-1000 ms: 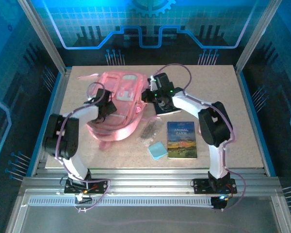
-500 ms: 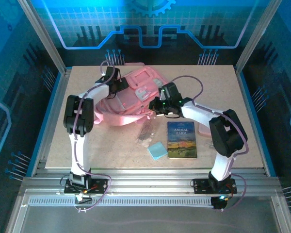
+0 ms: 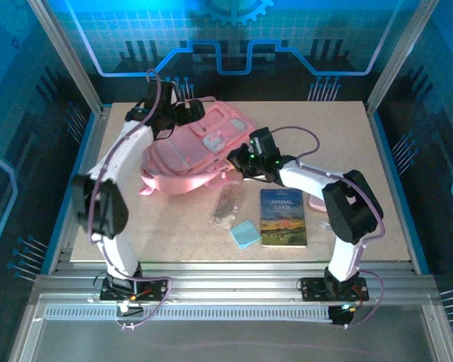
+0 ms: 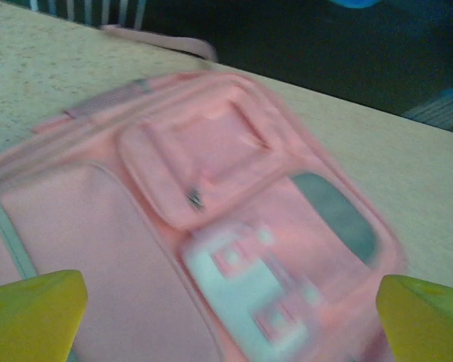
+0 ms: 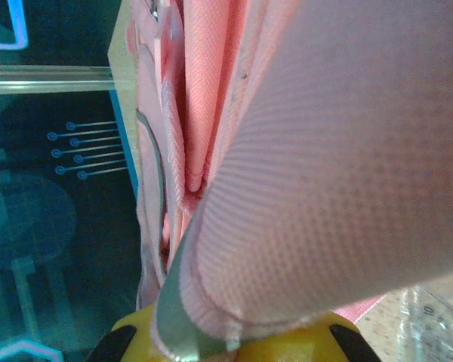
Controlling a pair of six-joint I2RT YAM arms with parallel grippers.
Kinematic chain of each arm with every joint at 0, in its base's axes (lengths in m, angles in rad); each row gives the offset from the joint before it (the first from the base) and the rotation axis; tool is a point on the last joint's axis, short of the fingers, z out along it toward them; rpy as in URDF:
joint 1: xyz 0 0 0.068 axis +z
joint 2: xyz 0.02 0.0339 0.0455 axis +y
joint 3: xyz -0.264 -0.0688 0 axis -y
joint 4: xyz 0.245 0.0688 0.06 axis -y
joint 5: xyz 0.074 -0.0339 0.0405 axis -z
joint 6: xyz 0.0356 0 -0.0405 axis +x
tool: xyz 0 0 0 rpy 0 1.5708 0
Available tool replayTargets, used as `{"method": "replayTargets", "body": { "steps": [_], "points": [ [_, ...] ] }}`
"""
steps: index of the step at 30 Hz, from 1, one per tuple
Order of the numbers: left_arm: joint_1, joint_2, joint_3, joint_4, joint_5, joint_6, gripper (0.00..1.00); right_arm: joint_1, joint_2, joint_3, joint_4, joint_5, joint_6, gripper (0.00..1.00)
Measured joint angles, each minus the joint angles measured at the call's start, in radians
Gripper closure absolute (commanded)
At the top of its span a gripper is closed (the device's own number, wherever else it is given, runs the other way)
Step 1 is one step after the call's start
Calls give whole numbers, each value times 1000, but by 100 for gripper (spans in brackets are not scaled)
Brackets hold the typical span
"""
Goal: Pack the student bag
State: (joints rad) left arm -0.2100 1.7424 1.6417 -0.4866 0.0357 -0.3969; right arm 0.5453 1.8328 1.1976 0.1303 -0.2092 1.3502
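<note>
The speckled beige tabletop (image 3: 347, 143) has loads of free room across the far right, plus a bare strip along the left edge. The big soft pink fabric backpack (image 3: 185, 154) lies flat on the far half, left of centre, with its pockets facing up. Its top end sits right by the far edge, and a loose pink strap (image 4: 166, 41) lies close to that edge too.

Nearer the front there's a paperback book with a landscape cover (image 3: 282, 217). A light blue square pad (image 3: 245, 233) sits just beside the book's left side, and a clear, crinkly plastic pouch with small things in it lies between the pad and the bag.

The left gripper (image 4: 226, 320) hangs over the backpack's far end. Its yellow fingertips (image 4: 30, 309) are spread as wide as they go and hold nothing. The right gripper (image 5: 234, 343) is at the bag's right edge, clamped tight on a fold of the pink fabric.
</note>
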Motion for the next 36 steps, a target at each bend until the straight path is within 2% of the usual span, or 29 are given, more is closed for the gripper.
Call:
{"method": "replayTargets", "body": {
  "steps": [3,6,9,14,16,20,27,32,36],
  "points": [
    [-75,-164,-143,15,35,-30,5,0,37,32,28,2,36,100],
    [-139,-256,-286,49,87,-85,11,-1,84,42,84,0,62,100],
    [-187,-291,-422,84,112,-150,18,-3,118,42,114,-4,76,100],
    [-253,-311,-620,161,119,-252,34,-13,126,42,133,-17,87,100],
    [-275,-311,-664,202,116,-282,35,-16,126,42,135,-24,92,100],
    [-306,-301,-705,286,100,-310,32,-19,126,42,134,-39,116,100],
    [-310,-161,-692,432,28,-296,28,-24,119,39,144,-57,156,100],
    [-298,-43,-614,443,11,-274,32,-35,106,5,181,-60,188,100],
    [-288,-22,-594,455,8,-248,38,-47,93,-8,185,-55,196,100]
  ]
}}
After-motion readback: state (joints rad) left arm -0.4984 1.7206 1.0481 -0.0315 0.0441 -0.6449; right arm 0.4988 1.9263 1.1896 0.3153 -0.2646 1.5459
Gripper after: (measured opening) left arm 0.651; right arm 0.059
